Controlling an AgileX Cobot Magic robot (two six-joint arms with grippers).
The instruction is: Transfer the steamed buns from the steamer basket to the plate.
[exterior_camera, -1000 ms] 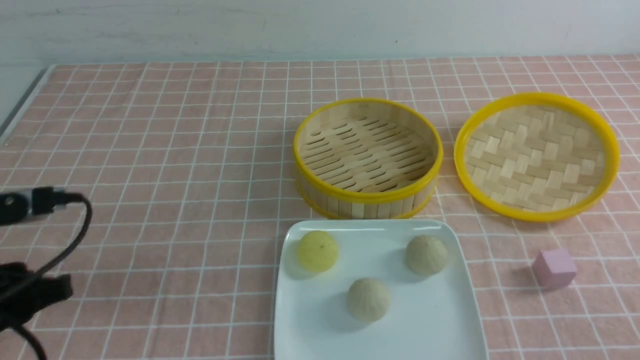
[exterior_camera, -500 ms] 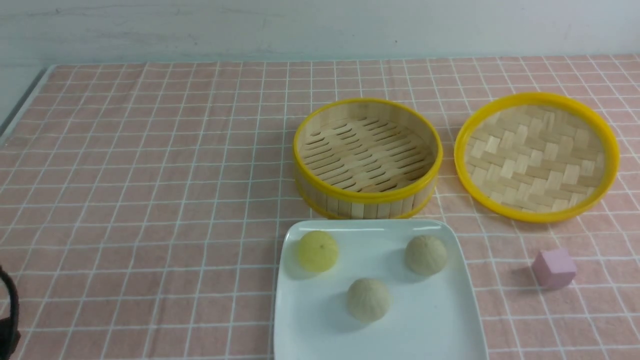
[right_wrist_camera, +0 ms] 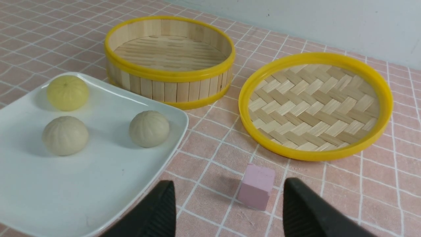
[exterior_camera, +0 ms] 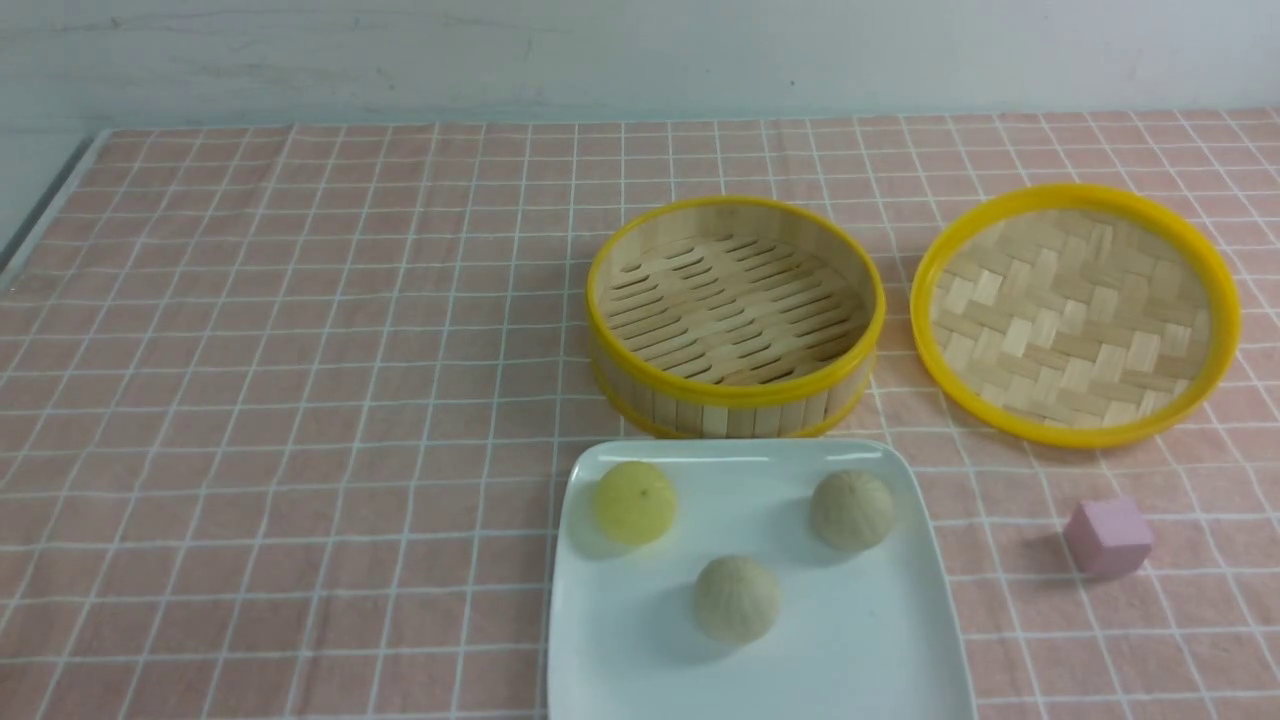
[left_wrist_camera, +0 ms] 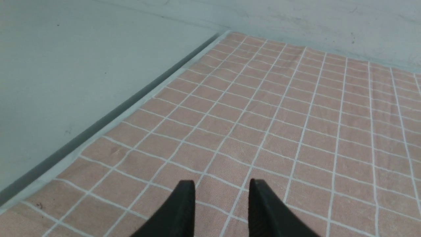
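Observation:
Three steamed buns lie on the white square plate near the front edge: a pale yellow one and two beige ones. Just behind the plate, the steamer basket stands upright with only its bare slotted floor showing. Neither arm shows in the front view. My right gripper is open and holds nothing; it hovers low beside the plate, apart from the buns. My left gripper is open with nothing between its fingers, over bare checked cloth near the table's left edge.
The shallow woven lid lies right of the basket. A small pink cube sits right of the plate, on the cloth just beyond my right fingertips. The cloth's left edge meets a grey strip.
The left arm and its black cable, at the front view's lower left a second ago, have drawn back out of that view. Buns, plate, basket and lid have not moved.

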